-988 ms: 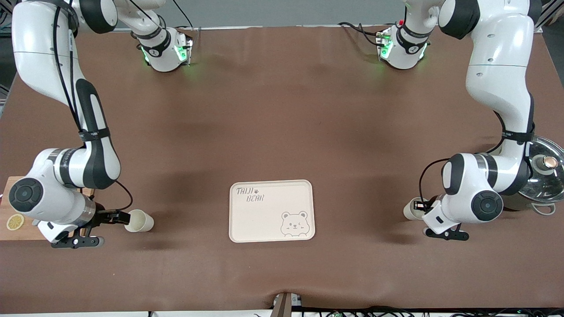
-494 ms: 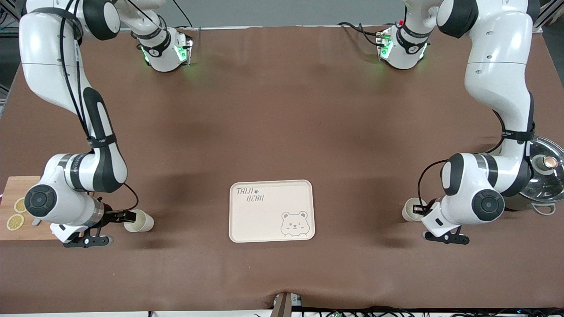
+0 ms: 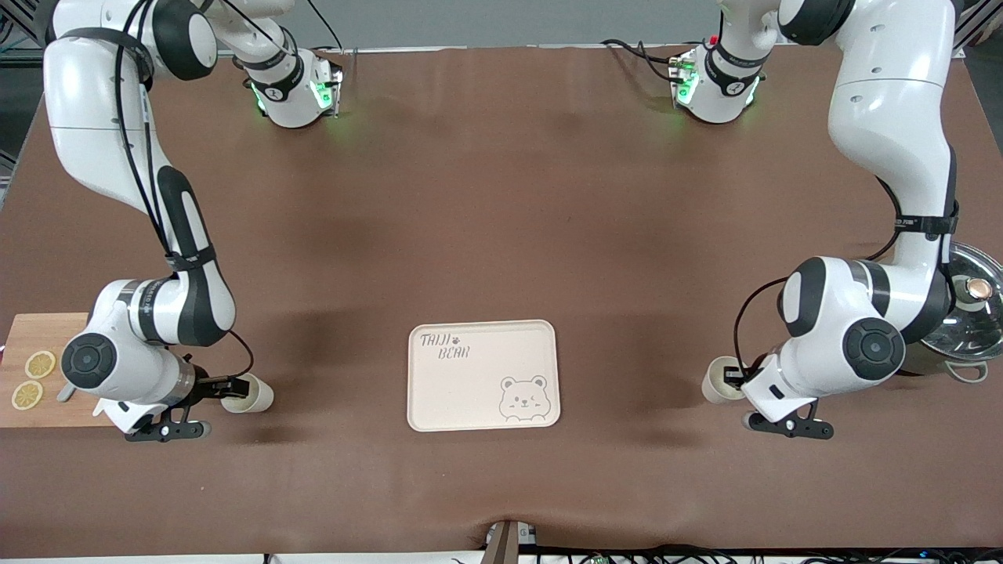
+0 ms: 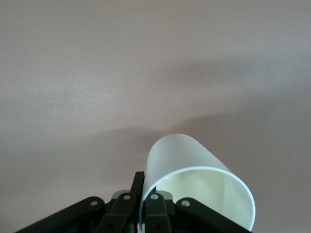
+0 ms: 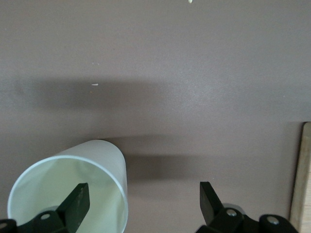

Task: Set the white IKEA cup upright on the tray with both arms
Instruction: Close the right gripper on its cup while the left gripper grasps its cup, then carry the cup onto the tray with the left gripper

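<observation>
1. Front view, lower centre of frame: tray [image 3: 470,392] sits flat on the brown table [image 3: 501,196]. Bear face & "TAIJI BEAR" lettering show, nothing on it.
2. Right arm reaches down from the top edge. Right gripper [image 3: 235,385] is low at the frame's lower edge zone, toward the right arm's end of the table, level w/ the tray.
3. First white cup [image 3: 252,395] is right at that gripper, standing upright, mouth up, well apart from the tray.
4. Right wrist view: right gripper [image 5: 141,194] is spread wide. One finger [image 5: 77,199] pokes inside the first white cup [image 5: 107,160], the other is well clear outside. Not clamped.
5. Left arm reaches down from the top edge too. Left gripper [image 3: 733,376] is low toward the left arm's end, also level w/ the tray.
6. Second white cup [image 3: 713,381] is at its tip, between gripper & tray but well apart from the tray.
7. Left wrist view: left gripper [image 4: 140,196] has its fingers close together, pinching the rim wall of the second white cup [image 4: 184,155], mouth toward the cam. Whether it's lifted off the table, can't tell.
8. Frame edges: wooden board [image 3: 31,333] w/ lemon slices [image 3: 39,364] by the right arm; metal pot lid [image 3: 975,313] by the left arm.
</observation>
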`<state>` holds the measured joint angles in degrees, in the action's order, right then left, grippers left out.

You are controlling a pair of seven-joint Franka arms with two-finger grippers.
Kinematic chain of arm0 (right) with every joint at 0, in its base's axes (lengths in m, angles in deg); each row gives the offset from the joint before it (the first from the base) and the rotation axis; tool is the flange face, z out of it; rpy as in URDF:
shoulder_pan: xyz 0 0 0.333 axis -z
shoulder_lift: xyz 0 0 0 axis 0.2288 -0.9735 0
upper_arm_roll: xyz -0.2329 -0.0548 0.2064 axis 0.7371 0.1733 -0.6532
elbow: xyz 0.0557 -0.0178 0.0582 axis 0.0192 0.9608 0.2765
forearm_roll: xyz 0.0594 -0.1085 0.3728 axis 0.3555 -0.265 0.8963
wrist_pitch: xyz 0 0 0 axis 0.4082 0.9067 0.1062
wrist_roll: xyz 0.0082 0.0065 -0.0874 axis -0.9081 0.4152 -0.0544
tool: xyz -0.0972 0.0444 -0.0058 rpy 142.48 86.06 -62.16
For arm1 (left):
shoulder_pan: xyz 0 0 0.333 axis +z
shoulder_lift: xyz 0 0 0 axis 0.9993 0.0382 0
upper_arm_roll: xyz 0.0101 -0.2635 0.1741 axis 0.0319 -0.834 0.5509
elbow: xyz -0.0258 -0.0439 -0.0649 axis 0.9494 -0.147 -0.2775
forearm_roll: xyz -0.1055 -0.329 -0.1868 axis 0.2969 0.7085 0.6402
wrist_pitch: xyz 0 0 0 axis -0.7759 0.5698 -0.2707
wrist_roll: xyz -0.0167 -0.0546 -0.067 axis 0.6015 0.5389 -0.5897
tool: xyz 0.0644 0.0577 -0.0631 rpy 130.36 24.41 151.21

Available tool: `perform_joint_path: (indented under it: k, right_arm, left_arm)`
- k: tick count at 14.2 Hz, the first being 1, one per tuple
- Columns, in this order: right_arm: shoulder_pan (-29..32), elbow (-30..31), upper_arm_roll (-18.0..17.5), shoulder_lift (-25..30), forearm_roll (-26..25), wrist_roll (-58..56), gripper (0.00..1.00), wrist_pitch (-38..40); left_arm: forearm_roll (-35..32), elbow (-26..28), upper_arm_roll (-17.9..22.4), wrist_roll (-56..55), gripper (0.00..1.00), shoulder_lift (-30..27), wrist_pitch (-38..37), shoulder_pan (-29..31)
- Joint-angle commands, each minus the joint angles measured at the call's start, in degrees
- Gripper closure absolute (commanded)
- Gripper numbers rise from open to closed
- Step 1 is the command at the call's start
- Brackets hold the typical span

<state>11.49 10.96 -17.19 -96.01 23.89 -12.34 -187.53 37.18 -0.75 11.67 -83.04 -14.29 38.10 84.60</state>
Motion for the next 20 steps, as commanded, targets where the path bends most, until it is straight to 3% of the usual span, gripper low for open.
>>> perform_joint_path:
  k: [1, 2, 6, 11, 12, 16, 20]
  right_arm:
    - [0.1, -1.1, -0.5, -1.4, 0.0, 0.1, 0.0, -0.2]
    - [0.1, -1.1, -0.5, -1.4, 0.0, 0.2, 0.0, -0.2]
    - [-0.2, -1.1, -0.5, -1.4, 0.0, 0.7, 0.5, -0.1]
    - [-0.3, -1.1, -0.6, -1.4, 0.1, 0.6, 0.95, 0.2]
    - [-0.3, -1.1, -0.6, -1.4, 0.1, 0.3, 1.0, 0.3]
    - [-0.5, -1.5, -0.9, -1.2, 0.1, 0.5, 1.0, 0.8]
    - [-3.5, -4.3, -1.2, -0.2, 2.2, 8.1, 1.0, 8.4]
  left_arm:
    - [0.6, -0.3, -0.4, -5.4, 1.0, -0.4, -0.6, -2.5]
    - [0.8, -0.3, -0.5, -8.7, 1.0, -0.4, -0.9, -3.2]
    - [0.9, -0.4, -0.9, -18.8, 1.0, -0.4, -0.9, -7.5]
    - [0.9, -1.1, -0.7, -34.7, 1.0, -0.3, -0.8, -16.1]
    - [0.9, -2.0, -0.7, -36.8, 1.0, -0.2, -0.8, -17.2]
    - [2.4, -2.7, -0.5, -44.9, 1.0, 1.5, 3.0, -21.0]
    - [4.2, -2.5, -0.4, -49.1, 1.0, 3.9, 5.9, -23.2]
